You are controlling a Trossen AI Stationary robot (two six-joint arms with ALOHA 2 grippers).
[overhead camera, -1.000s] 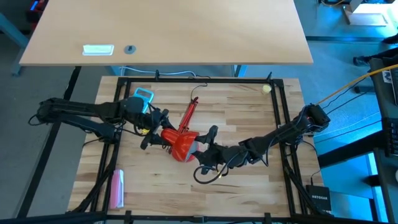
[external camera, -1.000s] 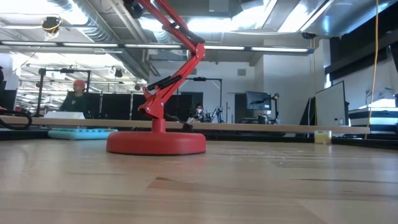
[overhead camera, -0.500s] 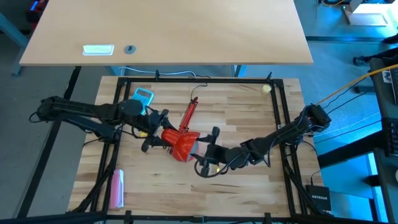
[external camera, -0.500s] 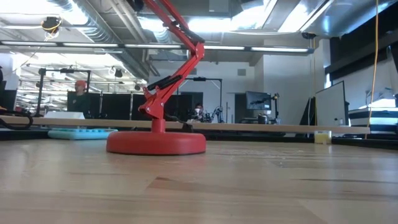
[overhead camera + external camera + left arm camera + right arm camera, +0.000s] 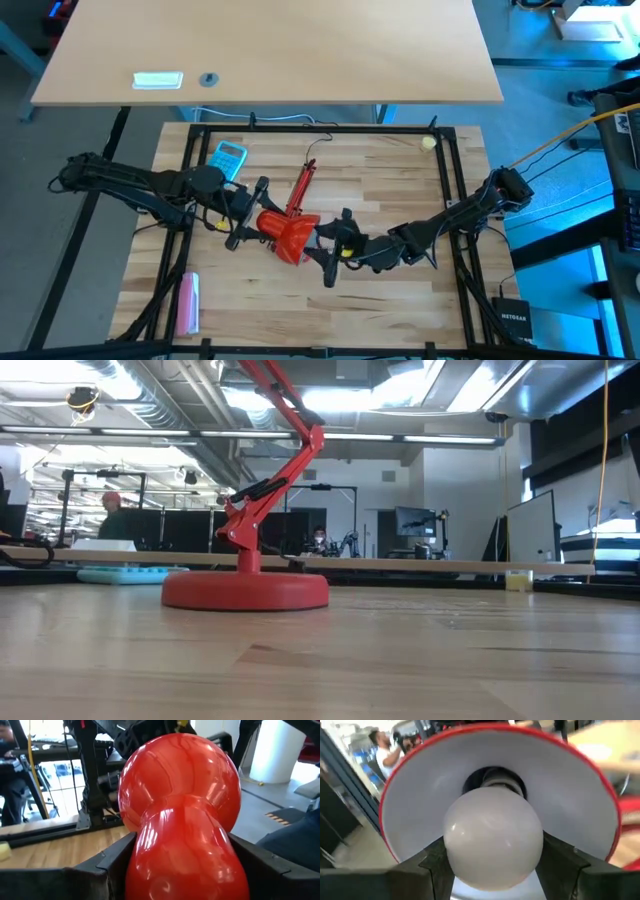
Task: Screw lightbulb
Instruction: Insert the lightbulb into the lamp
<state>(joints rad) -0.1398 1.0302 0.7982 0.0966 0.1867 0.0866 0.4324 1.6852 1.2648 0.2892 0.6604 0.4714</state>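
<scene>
A red desk lamp stands on its round base (image 5: 245, 588) on the wooden table, and its jointed arm (image 5: 303, 185) leads to the red shade (image 5: 288, 235). The shade lies roughly level with its mouth toward the table's right. My left gripper (image 5: 245, 218) is shut on the shade's narrow neck. My right gripper (image 5: 330, 250) is shut on the white lightbulb (image 5: 492, 837) at the shade's mouth. The bulb's pale base (image 5: 495, 782) sticks into the socket deep in the white inside of the shade (image 5: 420, 805). My left gripper pinches the shade's narrow neck (image 5: 145, 855) between its two fingers (image 5: 107, 865), one on each side. It comes level from the table's left, behind the shade's rounded back. The shade stays clear of the table. My right gripper pinches the bulb's round frosted globe (image 5: 455, 850) between its two fingers (image 5: 560, 860), on opposite sides. It comes level from the table's right, pointing into the shade's mouth. The bulb is clear of the table with its base in the socket.
A blue calculator (image 5: 228, 156) lies at the far left and a pink object (image 5: 188, 300) at the near left. A small yellowish ball (image 5: 428, 143) lies at the far right corner. A black frame (image 5: 320, 130) rims the table. People show in the room beyond.
My right gripper has turned about its own axis at the shade's mouth, staying shut on the bulb. My left gripper and the shade have shifted a little toward the near edge. The lamp's base has slid slightly and its arm has swung with it.
</scene>
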